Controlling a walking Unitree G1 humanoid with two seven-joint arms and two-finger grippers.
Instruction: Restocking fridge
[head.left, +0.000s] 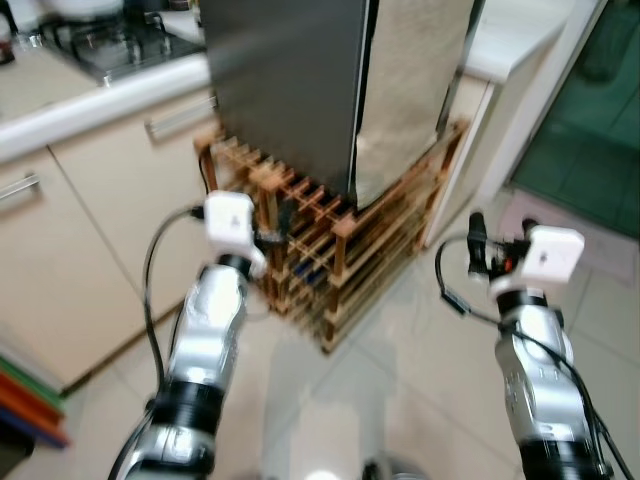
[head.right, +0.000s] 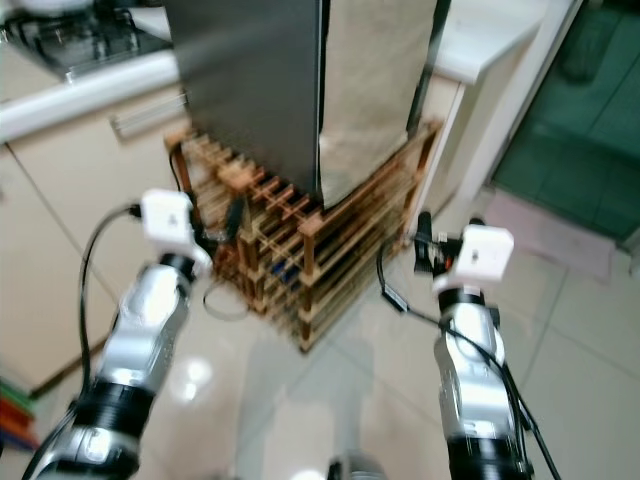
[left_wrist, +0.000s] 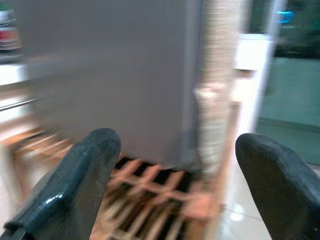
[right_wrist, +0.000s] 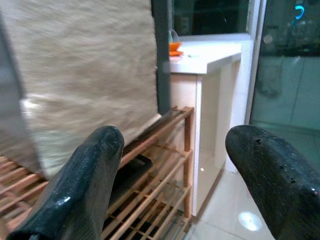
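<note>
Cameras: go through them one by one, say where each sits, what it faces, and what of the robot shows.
Head eyes: on the head, looking down at the fridge standing on a wooden rack; both silver arms show.
Left wrist: looks along the open left gripper at the fridge's grey face.
Right wrist: looks along the open right gripper at the rack and a white counter.
All share fridge and rack.

Lighting is even and bright indoors. Motion blur smears all views. Glare spots mark the floor tiles (head.right: 190, 375) at 7 o'clock.
</note>
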